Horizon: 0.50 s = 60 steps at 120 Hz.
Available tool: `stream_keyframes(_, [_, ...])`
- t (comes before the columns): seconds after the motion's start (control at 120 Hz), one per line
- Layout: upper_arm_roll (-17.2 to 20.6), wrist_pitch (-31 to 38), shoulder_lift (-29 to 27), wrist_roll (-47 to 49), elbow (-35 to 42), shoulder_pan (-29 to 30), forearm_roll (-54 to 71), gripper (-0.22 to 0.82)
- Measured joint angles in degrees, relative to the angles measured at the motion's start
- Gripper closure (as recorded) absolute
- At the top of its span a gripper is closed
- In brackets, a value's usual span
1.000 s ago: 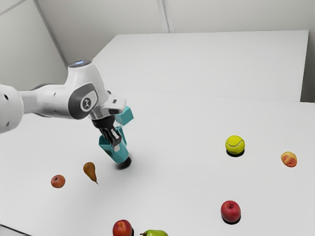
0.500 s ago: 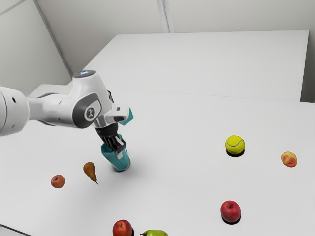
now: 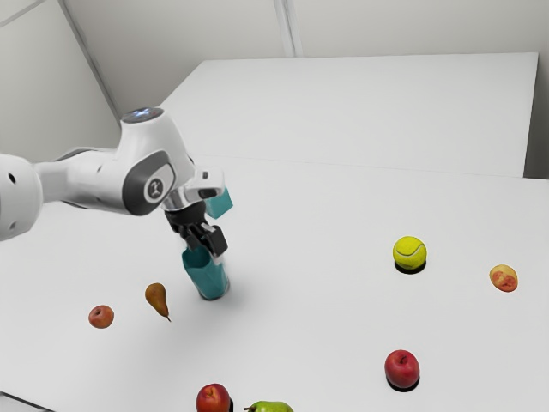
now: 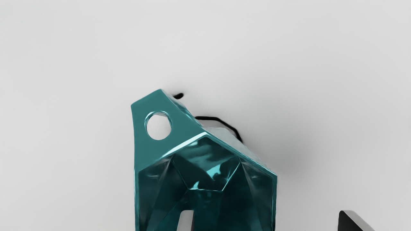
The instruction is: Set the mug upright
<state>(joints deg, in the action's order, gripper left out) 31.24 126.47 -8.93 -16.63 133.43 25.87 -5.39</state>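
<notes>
The jaws are spread wide, one fingertip seen over the mug; a holed handle is revealed in the wrist view, a tennis ball in the exterior view.

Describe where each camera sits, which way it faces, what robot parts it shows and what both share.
Exterior view: beside the arm, facing down across the table; the arm enters from the exterior view's left, ending in the tool.
Wrist view: on the hand, looking into the mug; the tool's fingertips show at the bottom edge.
Shared: mug, tool, table.
</notes>
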Motion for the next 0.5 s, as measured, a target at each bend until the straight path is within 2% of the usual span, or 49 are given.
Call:
stream_keyframes(0.142, [-0.3,-3.8,-2.7,0.4,-4.0,0.0,-0.1,0.07])
stream_keyframes(0.242, [-0.3,-10.7,-0.3,1.5,-16.5,0.2,-0.1,0.04])
stream_keyframes(0.383, [-0.1,-18.9,3.1,4.0,-28.6,-1.2,1.7,0.02])
stream_keyframes(0.425, [-2.6,-22.0,5.0,5.0,-33.2,-5.1,3.9,0.02])
stream_keyframes(0.5, [-10.3,-27.1,7.2,6.7,-38.8,-15.1,7.0,0.01])
